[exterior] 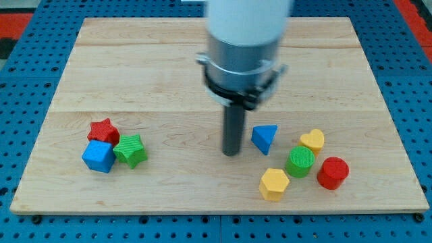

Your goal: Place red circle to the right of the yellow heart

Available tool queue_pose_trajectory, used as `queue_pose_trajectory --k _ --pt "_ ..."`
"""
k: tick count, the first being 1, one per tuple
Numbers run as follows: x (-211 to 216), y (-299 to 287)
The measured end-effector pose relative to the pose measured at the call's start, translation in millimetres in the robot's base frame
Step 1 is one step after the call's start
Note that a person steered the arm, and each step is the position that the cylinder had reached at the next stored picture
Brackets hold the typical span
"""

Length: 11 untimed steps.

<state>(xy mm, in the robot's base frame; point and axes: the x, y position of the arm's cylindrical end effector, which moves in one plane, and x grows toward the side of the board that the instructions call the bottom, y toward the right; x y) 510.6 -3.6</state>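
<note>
My gripperless end effector's tip (231, 152) rests on the tabletop (162, 74), left of the yellow heart (312, 140), whereas the red circle (333, 172) sits lower right.

The counter (135, 74) is pale, smooth, matt wood with visible grain. The red circle (333, 172) and yellow heart (312, 140) appear as smooth matt plastic. My tip (231, 152) is dark and matt.
</note>
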Motion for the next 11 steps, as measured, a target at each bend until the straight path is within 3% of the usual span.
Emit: queue_pose_trajectory --k 1,2,3,4,6,7,8,10,11 --pt "-1.1 -38.4" --pt "55.9 -73.8" --pt "108.3 -38.1" --pt "108.0 -19.5" --pt "104.3 106.4" --pt "98.7 137.9" --pt "106.7 155.5" --pt "54.7 176.8" --pt "54.4 182.5"
